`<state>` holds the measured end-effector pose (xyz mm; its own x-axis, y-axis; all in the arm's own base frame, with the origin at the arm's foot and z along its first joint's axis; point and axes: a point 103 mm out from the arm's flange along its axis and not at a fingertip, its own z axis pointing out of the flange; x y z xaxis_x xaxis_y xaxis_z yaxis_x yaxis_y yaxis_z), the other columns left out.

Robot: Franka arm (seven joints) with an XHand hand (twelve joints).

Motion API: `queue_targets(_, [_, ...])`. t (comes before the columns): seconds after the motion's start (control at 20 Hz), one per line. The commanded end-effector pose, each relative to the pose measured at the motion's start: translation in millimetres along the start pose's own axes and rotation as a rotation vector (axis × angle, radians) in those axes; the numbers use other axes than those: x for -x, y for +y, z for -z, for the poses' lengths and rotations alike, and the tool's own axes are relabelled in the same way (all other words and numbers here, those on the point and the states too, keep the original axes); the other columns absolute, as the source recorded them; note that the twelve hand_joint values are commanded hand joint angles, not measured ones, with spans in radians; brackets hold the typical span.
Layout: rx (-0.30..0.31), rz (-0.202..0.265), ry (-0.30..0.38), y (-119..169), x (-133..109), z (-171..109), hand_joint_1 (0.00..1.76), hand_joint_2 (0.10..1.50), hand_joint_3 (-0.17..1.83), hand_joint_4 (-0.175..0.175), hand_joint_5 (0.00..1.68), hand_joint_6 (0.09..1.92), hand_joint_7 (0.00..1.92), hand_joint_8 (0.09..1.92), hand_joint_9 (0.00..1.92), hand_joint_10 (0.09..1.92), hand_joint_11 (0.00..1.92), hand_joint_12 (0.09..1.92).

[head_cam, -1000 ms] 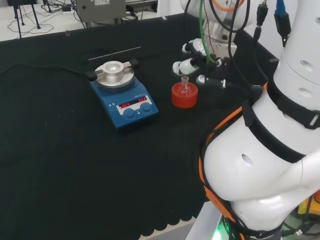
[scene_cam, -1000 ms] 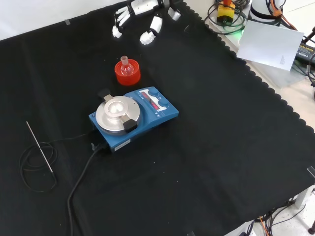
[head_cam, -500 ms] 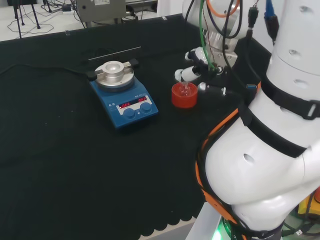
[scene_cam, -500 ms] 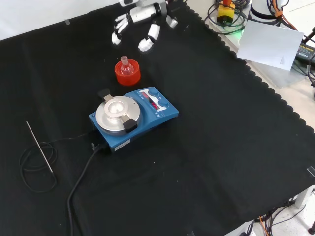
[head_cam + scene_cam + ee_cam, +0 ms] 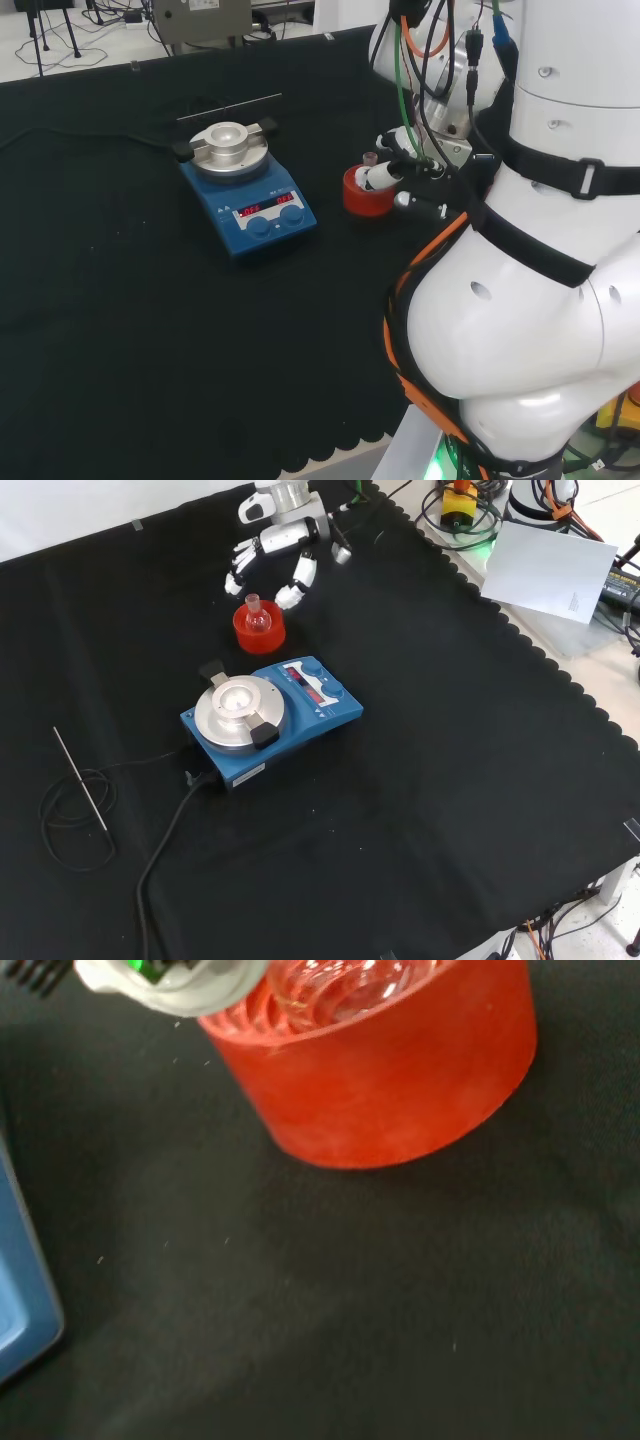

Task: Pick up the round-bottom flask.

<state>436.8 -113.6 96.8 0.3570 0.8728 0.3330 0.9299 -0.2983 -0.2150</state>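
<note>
So the small clear glass round-bottom flask [image 5: 257,617] is sitting upright in its red ribbed ring stand [image 5: 259,630] on the black-cloth bench [image 5: 450,780], just beyond the blue hotplate stirrer with the round silver top [image 5: 268,719] in the front view. From the wrist camera I get the red stand up close with the glass bulb [image 5: 345,985] nested in the top of it.

My black and white hand [image 5: 272,560] is hovering right at the far side of the flask in the front view, fingers spread and hanging down either side of the neck, one fingertip [image 5: 290,598] just beside the stand's rim. In the head view the hand [image 5: 398,170] sits right over the stand. Nothing is pinched yet as far as I can tell, so I'd call this the tail end of the approach, not yet the grasp.

Next move, I reckon: ease down a touch, get the fingers and thumb around the neck or upper bulb, close, then lift straight up so the bulb clears the ring without dragging the stand along. Clear glass, so I'm going slow.

Count: one flask, one red stand, one stirrer, plus one thin metal rod probe [image 5: 80,779] with its coiled black cable [image 5: 70,825] at the near left in the front view.
</note>
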Motion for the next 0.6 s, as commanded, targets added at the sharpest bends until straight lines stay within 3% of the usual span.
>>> queue_targets(0.05, [0.06,0.004,0.041,17.6,4.0,1.3,0.83,0.66,0.63,-0.053,0.46,0.09,0.24,0.63,0.39,0.69,0.0,1.22])
queue_targets(0.6, [0.08,0.009,0.067,23.5,6.7,-0.1,0.84,0.63,0.67,-0.063,0.55,0.09,0.26,0.65,0.4,0.69,0.0,1.23])
